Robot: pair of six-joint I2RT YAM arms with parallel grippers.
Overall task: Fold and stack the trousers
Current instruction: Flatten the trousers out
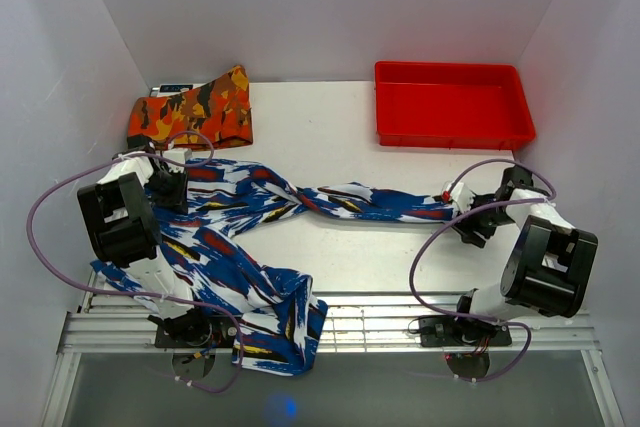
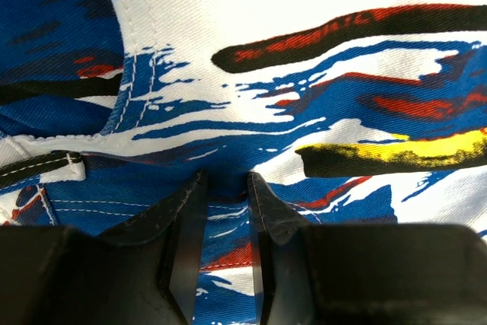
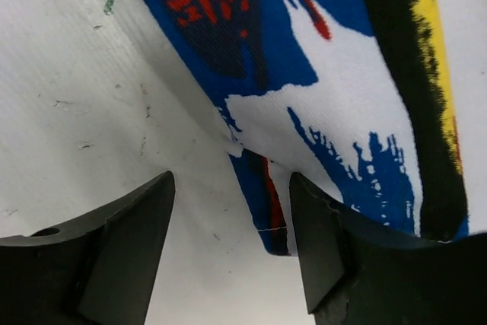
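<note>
The trousers [image 1: 230, 237], blue and white with red and yellow strokes, lie spread at the left of the table. One leg is twisted and stretches right to its hem [image 1: 440, 205]. The other leg hangs over the front edge [image 1: 285, 332]. My left gripper [image 1: 168, 190] sits on the waist end. In the left wrist view its jaws [image 2: 226, 180] stand narrowly apart with trouser fabric [image 2: 304, 97] lying flat beneath them. My right gripper [image 1: 462, 209] is at the leg hem. In the right wrist view it [image 3: 232, 180] is wide open, with the hem corner [image 3: 270, 211] lying on the table between the fingers.
A folded orange camouflage garment [image 1: 192, 107] lies at the back left. A red tray [image 1: 452, 104] stands at the back right. A metal rail [image 1: 400, 325] runs along the table's front edge. White walls close in both sides.
</note>
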